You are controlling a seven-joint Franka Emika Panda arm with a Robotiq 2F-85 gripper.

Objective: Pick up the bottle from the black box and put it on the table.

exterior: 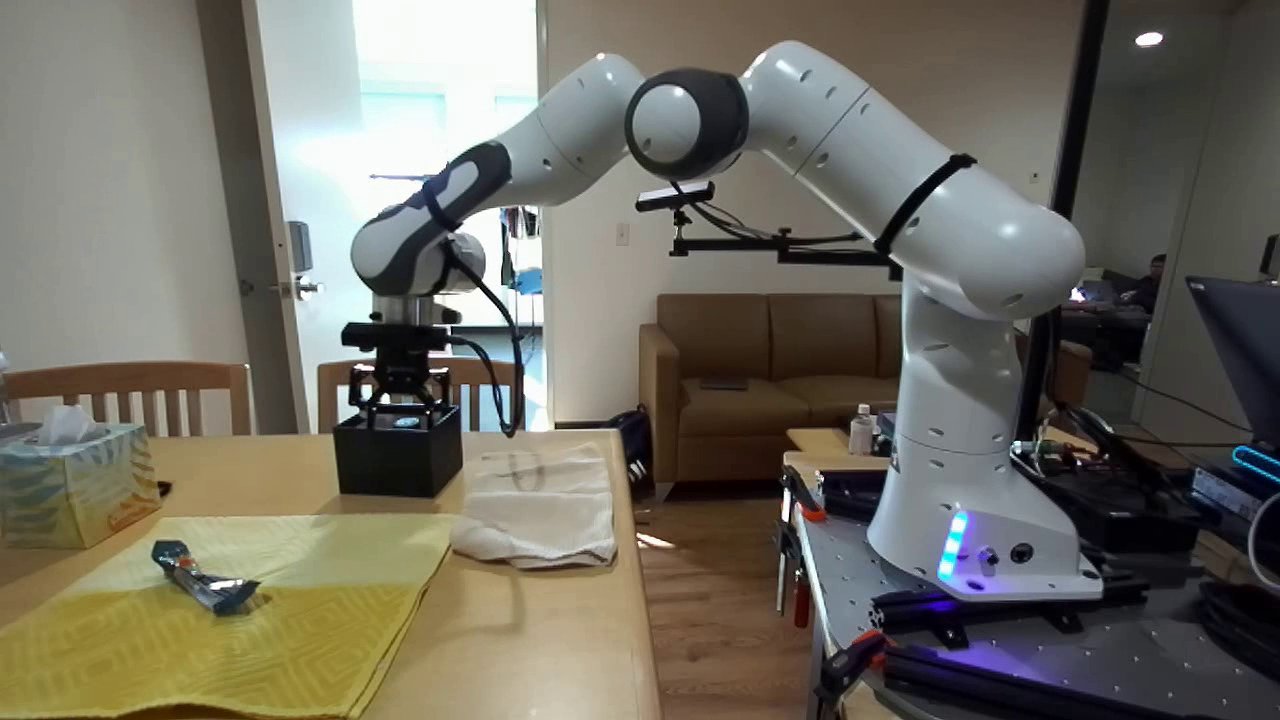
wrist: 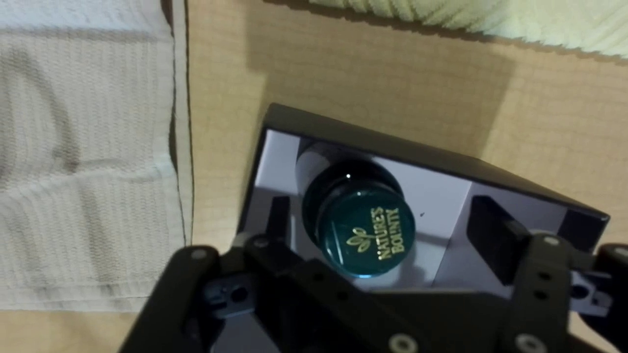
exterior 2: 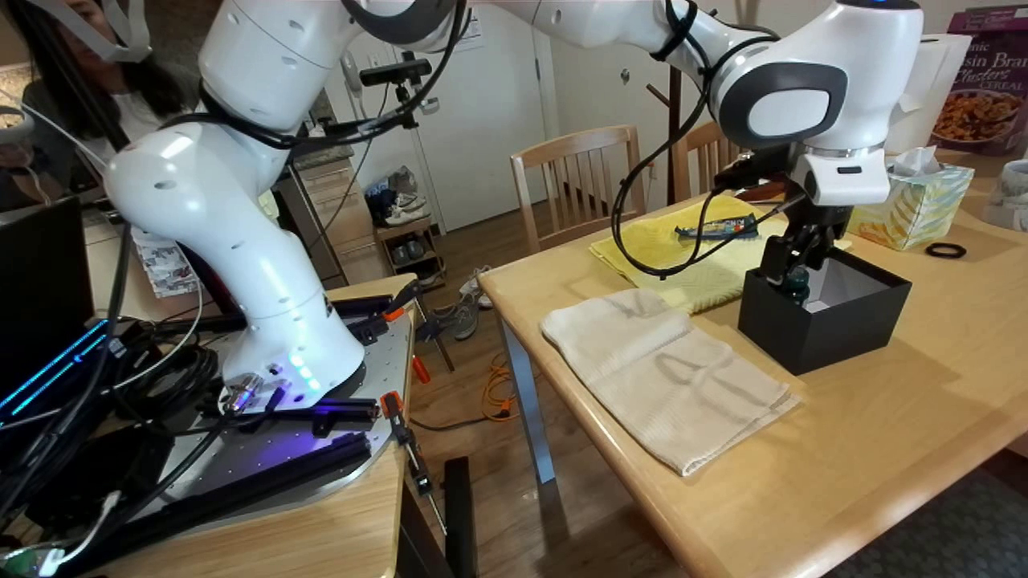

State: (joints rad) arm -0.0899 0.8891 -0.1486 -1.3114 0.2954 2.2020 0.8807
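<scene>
The bottle [wrist: 365,235] has a dark green cap reading "Nature's Bounty". It stands inside the black box [wrist: 368,141], near one wall. Its cap shows small in both exterior views [exterior: 407,422] [exterior 2: 795,286]; its lower part is hidden by the box. The box stands on the wooden table in both exterior views [exterior: 398,460] [exterior 2: 827,329]. My gripper [wrist: 385,228] is open, with one finger on each side of the bottle and a gap to the cap, wider on the right. In both exterior views the gripper [exterior: 405,412] [exterior 2: 797,261] points down at the box opening.
A beige cloth [exterior 2: 666,377] lies beside the box on the table [exterior 2: 907,417]. A yellow cloth [exterior: 290,620] holds a wrapped bar [exterior: 203,578]. A tissue box [exterior: 75,485], a black ring [exterior 2: 945,250] and a cereal box [exterior 2: 984,88] are farther along. Chairs stand around the table.
</scene>
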